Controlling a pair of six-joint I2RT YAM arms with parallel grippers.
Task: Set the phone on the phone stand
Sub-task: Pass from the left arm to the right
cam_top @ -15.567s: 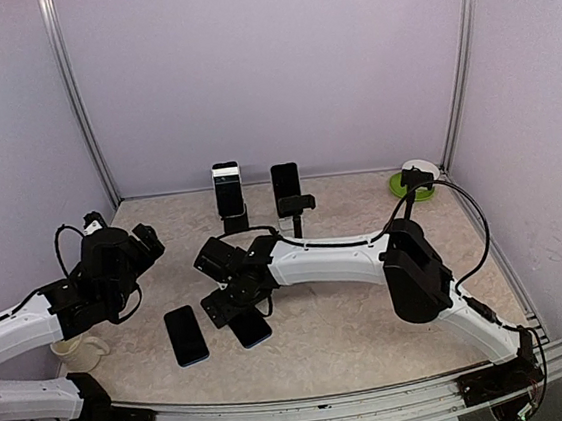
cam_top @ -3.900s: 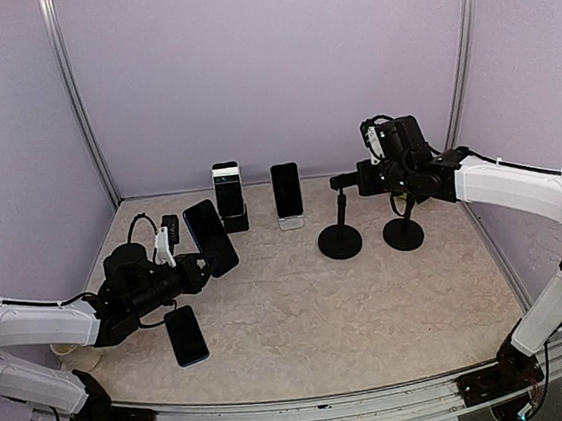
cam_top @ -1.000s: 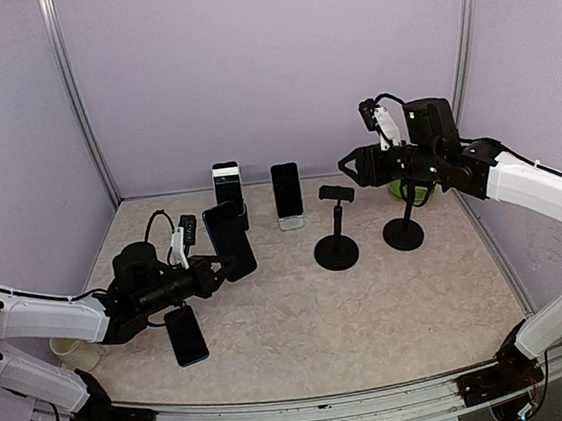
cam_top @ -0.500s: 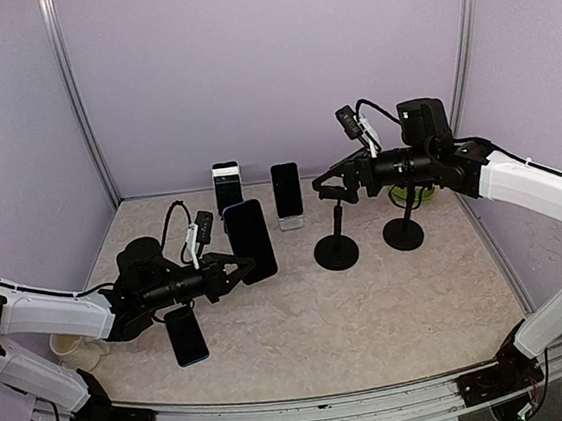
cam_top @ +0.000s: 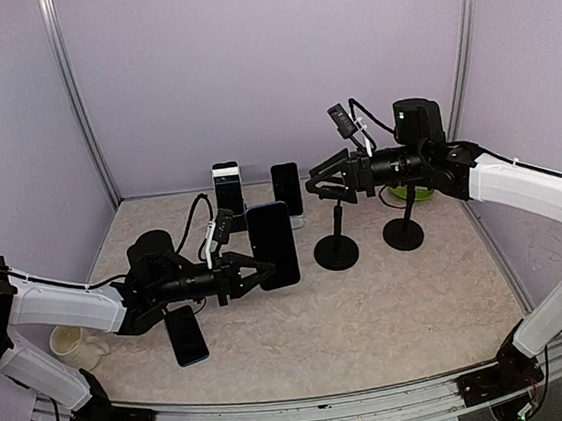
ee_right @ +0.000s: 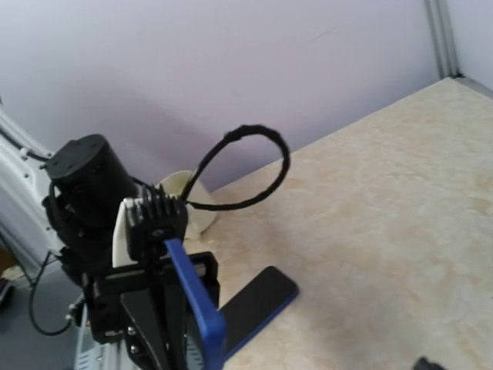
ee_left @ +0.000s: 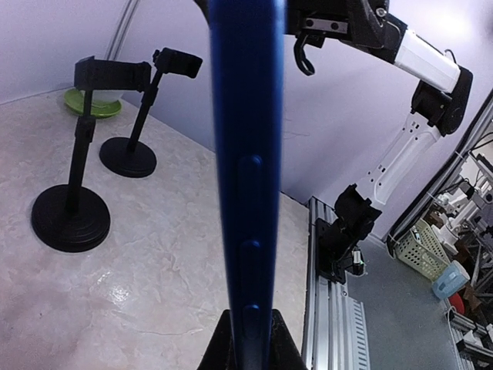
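Moved: phone (cam_top: 273, 245) is sitting further right than half a second back, closer to the stand (cam_top: 337, 251); right arm is reaching further left over the stand's top.
Left fingers (cam_top: 250, 272): clamping the phone's lower end, holding it upright and clear of the worktop (cam_top: 372, 311).
Left wrist view: phone (ee_left: 245, 193) is showing edge-on, blue rim with side buttons, both fingers (ee_left: 219, 351) pressing it at the bottom of the picture.
Right fingers (cam_top: 320, 179): spreading wide, gripping nothing, hovering at the stand's clamp head; cannot tell whether they are touching it.
Phone position: in the air, left of the stand, near it but apart.
Stand: standing upright on its round base, clamp head carrying nothing.
Second stand (cam_top: 403, 226): standing just right of the first.
Second phone (cam_top: 185, 334): lying flat on the worktop under the left arm.
Back row: two more phones (cam_top: 226, 188) are propping upright near the rear wall.
Green dish (cam_top: 400, 193): sitting behind the second stand.
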